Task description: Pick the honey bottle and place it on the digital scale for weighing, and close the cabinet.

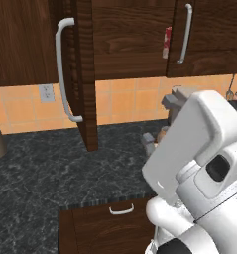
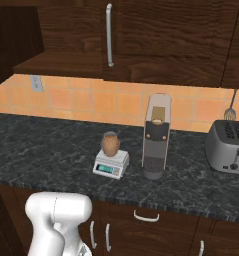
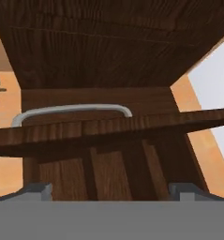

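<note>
In the left base view, the open door [image 1: 83, 74] of the dark brown wood wall cabinet is being seen edge-on, sticking out over the dark speckled stone table [image 1: 45, 173]. Its long white curved bar handle [image 1: 63, 69] is being shown on the side facing left. The door is judged to be left open because the jar was kept inside. A small red box [image 1: 166, 42] is being glimpsed at the gap beside the next door. The robot's white arm [image 1: 199, 149] is being raised at the lower right.

In the right base view, the small tan-brown rounded honey bottle [image 2: 110, 144] is being carried on top of the small white square digital scale [image 2: 111, 164] with the teal display. It is standing upright there so that it can be weighed. A tall grey-beige coffee machine [image 2: 156, 136] is standing just beside the scale, and a silver toaster [image 2: 228, 146] is sitting farther right.

In the hand view, the open door's edge [image 3: 108, 129] and its white handle [image 3: 71, 112] are being looked at from close by. The hand [image 3: 111, 191] is being held wide open with nothing in it. It is judged that the door is being lined up for a push shut.
</note>
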Robot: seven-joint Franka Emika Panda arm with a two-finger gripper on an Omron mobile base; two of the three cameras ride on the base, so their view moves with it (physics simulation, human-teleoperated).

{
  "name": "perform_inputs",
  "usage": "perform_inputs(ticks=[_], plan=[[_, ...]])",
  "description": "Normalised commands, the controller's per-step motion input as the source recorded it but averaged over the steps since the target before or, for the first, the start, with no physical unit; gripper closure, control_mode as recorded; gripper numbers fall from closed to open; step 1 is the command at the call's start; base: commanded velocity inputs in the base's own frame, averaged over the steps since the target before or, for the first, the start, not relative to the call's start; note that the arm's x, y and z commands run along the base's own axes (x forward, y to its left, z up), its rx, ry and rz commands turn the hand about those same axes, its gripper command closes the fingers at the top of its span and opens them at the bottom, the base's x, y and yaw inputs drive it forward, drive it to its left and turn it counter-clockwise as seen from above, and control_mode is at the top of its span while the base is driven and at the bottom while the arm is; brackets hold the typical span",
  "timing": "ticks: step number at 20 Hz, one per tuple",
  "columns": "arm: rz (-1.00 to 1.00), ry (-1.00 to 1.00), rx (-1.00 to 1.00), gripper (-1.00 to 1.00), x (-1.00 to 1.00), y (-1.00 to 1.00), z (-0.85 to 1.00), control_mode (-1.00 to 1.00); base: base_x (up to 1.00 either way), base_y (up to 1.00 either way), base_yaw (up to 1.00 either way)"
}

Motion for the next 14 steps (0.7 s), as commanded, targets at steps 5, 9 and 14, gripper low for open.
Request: perform_inputs(ticks=[5, 9, 14], plan=[[-0.1, -0.05, 0.2, -1.0, -0.41, 0.96, -0.57, -1.0, 0.0, 0.0, 0.0], [-0.02, 0.0, 0.29, -1.0, 0.47, 0.43, -0.69, -1.0, 0.0, 0.0, 0.0], [-0.02, 0.0, 0.03, -1.0, 0.71, 0.36, -0.3, -1.0, 0.0, 0.0, 0.0]])
